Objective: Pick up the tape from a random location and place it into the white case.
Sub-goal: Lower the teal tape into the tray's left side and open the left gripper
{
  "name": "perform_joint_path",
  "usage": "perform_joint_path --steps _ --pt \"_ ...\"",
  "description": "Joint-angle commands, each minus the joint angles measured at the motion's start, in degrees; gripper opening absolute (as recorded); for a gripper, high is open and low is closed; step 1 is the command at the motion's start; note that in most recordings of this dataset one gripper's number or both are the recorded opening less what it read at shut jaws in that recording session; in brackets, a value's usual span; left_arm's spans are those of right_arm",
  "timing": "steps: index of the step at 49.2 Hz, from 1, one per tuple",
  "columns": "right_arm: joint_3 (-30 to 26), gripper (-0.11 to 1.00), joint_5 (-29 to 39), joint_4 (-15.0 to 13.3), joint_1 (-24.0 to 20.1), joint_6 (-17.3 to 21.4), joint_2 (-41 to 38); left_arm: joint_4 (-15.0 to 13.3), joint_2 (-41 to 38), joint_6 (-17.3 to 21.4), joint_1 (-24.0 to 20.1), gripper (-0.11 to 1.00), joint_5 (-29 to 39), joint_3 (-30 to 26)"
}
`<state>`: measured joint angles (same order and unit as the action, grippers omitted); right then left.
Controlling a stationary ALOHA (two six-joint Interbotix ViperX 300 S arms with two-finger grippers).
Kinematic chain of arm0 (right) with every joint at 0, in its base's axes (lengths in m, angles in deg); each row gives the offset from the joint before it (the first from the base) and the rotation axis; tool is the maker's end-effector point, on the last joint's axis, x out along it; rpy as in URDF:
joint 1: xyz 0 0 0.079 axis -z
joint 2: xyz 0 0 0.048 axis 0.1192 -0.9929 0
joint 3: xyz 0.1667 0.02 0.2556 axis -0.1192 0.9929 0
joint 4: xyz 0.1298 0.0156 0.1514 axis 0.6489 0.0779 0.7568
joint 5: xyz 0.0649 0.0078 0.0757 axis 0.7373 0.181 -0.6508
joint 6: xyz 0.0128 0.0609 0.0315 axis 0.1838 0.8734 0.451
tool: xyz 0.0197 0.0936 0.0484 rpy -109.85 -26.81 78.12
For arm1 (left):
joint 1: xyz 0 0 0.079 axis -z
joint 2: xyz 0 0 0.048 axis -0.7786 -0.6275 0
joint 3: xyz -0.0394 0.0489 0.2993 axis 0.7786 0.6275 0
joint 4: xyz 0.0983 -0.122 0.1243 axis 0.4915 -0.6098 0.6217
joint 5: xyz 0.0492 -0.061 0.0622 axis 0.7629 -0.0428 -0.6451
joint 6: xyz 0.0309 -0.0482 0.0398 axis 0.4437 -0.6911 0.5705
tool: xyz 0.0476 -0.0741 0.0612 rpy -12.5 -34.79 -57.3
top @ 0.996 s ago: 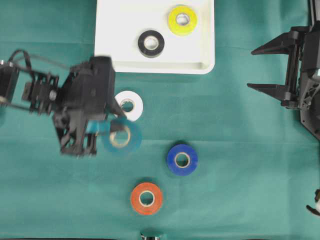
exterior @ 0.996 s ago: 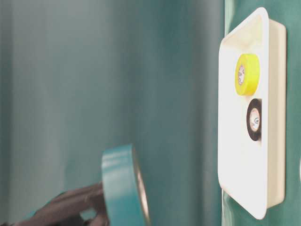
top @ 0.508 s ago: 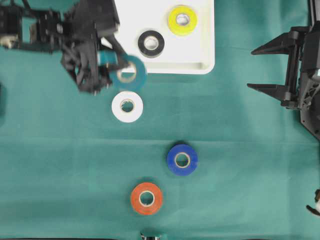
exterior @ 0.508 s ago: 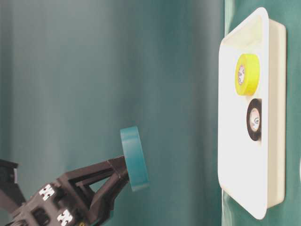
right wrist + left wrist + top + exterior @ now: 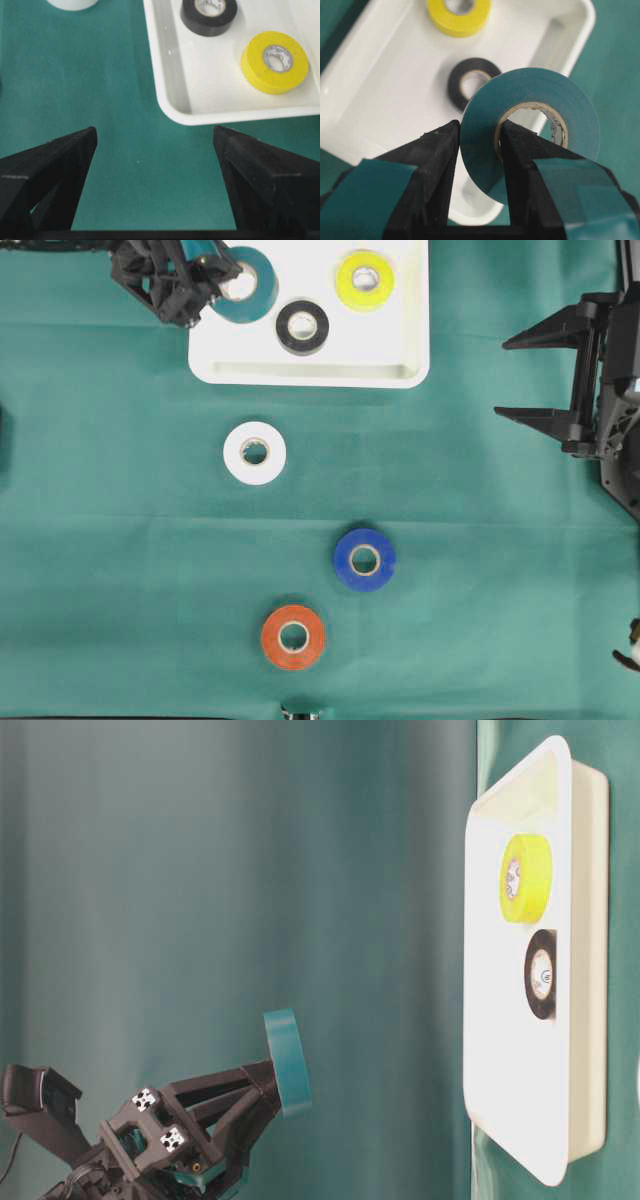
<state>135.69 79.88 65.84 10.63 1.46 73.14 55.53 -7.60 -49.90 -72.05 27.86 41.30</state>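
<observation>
Teal tape (image 5: 530, 130) pinched through its core by left tool (image 5: 477, 145), over case (image 5: 400, 370) corner; overhead and right wrist views show right tool (image 5: 545, 375) wide, empty, apart.

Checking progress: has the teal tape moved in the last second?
Yes. The teal tape, held in the left pincer, went from beside the white roll up over the white case.
</observation>
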Motion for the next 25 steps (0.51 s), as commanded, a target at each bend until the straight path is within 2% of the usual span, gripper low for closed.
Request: perform_joint_path --steps 1,25 --pt "-1.3 0.89 -0.2 -0.2 0.2 -0.1 -0.4 0.2 0.7 0.2 -0.8 0.22 -0.3 -1.0" --pt "-1.3 0.89 -0.2 -0.4 0.6 -0.1 -0.3 0.2 0.7 0.2 -1.0 0.22 -0.4 -0.4"
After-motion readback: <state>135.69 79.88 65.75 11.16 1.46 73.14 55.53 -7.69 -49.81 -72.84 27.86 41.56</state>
